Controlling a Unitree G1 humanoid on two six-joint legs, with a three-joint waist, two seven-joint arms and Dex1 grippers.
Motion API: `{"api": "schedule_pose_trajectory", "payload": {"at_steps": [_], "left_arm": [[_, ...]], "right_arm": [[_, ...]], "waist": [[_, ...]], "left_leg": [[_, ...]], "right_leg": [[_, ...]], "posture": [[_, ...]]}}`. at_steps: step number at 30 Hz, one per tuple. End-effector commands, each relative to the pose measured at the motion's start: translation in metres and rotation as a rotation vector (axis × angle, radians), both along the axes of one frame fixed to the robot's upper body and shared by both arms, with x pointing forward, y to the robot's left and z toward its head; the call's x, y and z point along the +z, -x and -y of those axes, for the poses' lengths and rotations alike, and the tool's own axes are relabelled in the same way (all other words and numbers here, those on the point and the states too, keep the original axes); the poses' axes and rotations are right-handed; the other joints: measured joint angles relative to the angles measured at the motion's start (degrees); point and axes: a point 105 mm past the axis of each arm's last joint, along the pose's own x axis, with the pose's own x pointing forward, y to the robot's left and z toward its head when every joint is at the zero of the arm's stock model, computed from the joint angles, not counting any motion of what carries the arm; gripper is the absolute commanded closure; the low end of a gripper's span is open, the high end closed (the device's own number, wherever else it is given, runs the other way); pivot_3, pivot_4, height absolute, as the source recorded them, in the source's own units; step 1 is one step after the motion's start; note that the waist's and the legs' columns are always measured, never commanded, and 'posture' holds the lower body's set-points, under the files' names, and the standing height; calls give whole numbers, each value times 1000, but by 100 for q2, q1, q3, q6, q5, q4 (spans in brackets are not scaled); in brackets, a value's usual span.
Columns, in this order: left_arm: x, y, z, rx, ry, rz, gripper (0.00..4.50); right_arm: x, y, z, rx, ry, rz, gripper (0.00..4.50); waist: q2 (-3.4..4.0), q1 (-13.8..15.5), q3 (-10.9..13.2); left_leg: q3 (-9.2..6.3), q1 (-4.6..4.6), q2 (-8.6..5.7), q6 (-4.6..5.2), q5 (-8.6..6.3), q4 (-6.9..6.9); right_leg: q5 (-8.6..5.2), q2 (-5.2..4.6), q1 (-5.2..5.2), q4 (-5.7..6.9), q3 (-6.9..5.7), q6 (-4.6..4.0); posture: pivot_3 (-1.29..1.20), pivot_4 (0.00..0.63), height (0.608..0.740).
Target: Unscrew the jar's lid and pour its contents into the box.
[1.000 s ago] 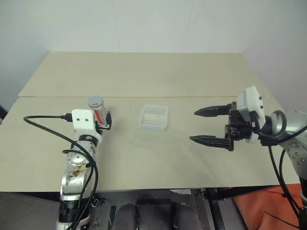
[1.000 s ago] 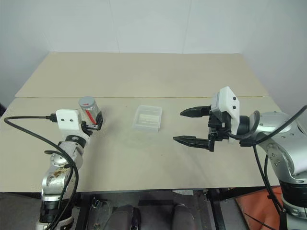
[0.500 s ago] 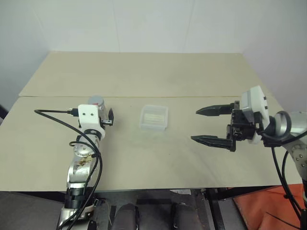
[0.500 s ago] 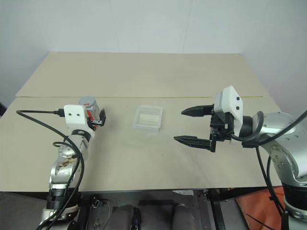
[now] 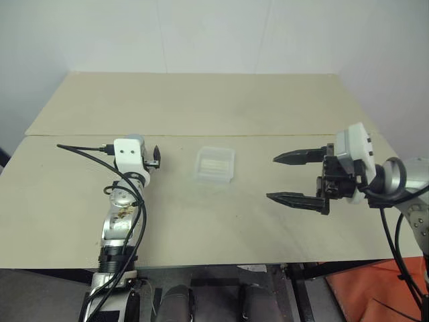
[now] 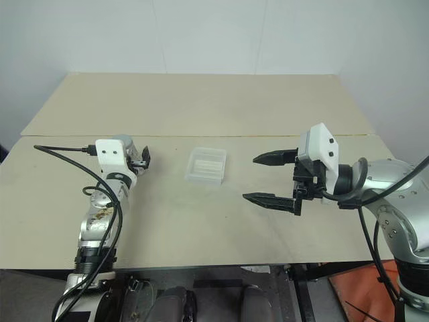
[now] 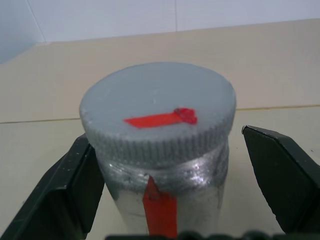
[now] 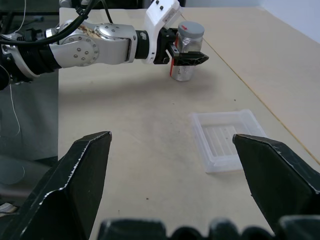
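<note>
Bare table (image 5: 201, 228) across the lower centre of the head views, passable. Box (image 5: 215, 164) at centre, the sole obstacle between left gripper (image 8: 186, 56) and right gripper (image 5: 295, 178). Jar (image 7: 165, 200) upright between the spread left fingers (image 7: 75, 185), gap on one side. Upper table unobstructed.

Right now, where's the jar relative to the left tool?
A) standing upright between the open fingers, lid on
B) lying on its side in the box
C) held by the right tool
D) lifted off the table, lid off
A: in the left wrist view the jar stands upright between the left tool's spread fingers, with the lid on top.
</note>
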Motion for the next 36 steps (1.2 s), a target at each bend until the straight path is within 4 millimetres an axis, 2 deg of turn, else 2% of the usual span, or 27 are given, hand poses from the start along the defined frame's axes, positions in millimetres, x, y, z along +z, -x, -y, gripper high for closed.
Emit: {"api": "schedule_pose_trajectory", "payload": {"at_steps": [1,3,8,13,17,21,27,29,33,36], "left_arm": [[14,-3,1,-6,9,50,423],[14,-4,1,-8,16,49,927],[15,-8,0,-8,34,53,2506],[14,-10,-3,-6,58,57,2536],[27,-7,-1,-109,68,94,2536],[53,10,11,-451,17,111,2536],[75,42,23,-880,-73,49,2536],[78,56,30,-1045,-117,41,2536],[69,82,47,-1366,-215,-52,2536],[72,85,60,-1469,-235,-35,2536]], "right_arm": [[12,6,0,16,-6,53,0],[12,6,0,16,-6,54,0],[13,5,0,16,-8,55,0],[13,5,-1,21,-8,56,0],[13,4,-2,20,-11,61,0],[13,4,-2,16,-20,61,0],[15,-2,-9,12,-60,45,0],[19,-7,-16,8,-86,57,0],[29,-16,-38,15,-139,65,0],[32,-17,-59,51,-165,61,0]], "waist": [[0,0,0],[0,0,0],[0,3,0],[0,0,0],[0,0,0],[-1,-23,1],[1,-30,0],[1,-32,1],[2,-36,1],[2,-4,1]], "left_leg": [[0,0,0,0,0,0],[0,0,0,0,0,0],[0,-1,0,0,0,1],[0,0,0,0,0,0],[0,-1,0,0,0,0],[3,-6,2,-6,3,-1],[5,-2,3,-10,6,-2],[6,1,3,-10,6,-3],[9,-5,2,-14,8,-5],[10,-13,1,-23,13,-2]], "right_leg": [[0,0,0,0,0,0],[0,0,0,0,0,0],[0,0,0,0,-1,0],[0,0,0,0,-1,0],[0,0,0,0,-1,0],[0,0,-10,3,-2,0],[-2,0,-9,5,0,1],[-2,0,-10,5,1,1],[-3,0,-15,4,0,1],[-3,0,-18,5,-3,1]], "posture": [[0,150,740],[0,150,740],[0,150,740],[0,150,740],[0,150,740],[0,150,740],[0,150,740],[0,150,740],[0,150,740],[0,150,740]]}}
